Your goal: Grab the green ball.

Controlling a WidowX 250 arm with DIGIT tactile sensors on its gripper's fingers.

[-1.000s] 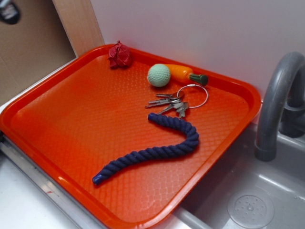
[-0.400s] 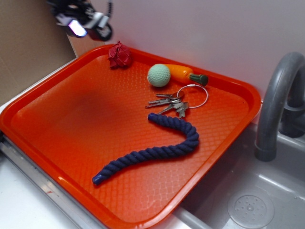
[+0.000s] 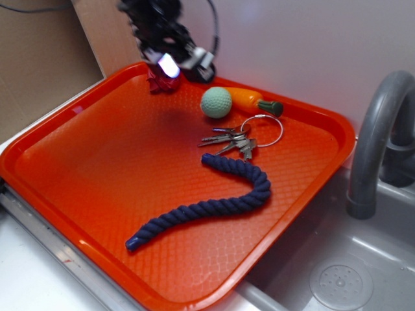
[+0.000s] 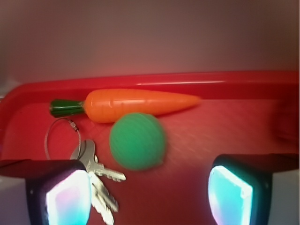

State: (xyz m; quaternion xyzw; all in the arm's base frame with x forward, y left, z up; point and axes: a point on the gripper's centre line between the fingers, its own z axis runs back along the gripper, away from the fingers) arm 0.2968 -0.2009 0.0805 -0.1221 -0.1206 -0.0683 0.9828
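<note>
An orange tray (image 3: 78,194) fills most of the exterior view, its left half and near corner bare of objects — the widest open floor lies there. At the far rim, the gripper (image 3: 176,63) hangs over the tray's back-left corner, blurred, partly covering a dark red wrinkly lump (image 3: 157,81). In the wrist view its two fingers (image 4: 65,194) stand wide apart with nothing between them, jaws spread. Just right of the gripper sits the green ball (image 3: 216,102) on the tray floor, touching the side of an orange toy carrot (image 3: 248,99) that lies along the back rim, green tip pointing right. In front of the ball lies a bunch of keys on a ring (image 3: 241,137), and nearer still a dark blue rope (image 3: 214,204) curls across the middle. Beyond the tray's right edge — a grey faucet (image 3: 376,142) over a sink (image 3: 363,272).
</note>
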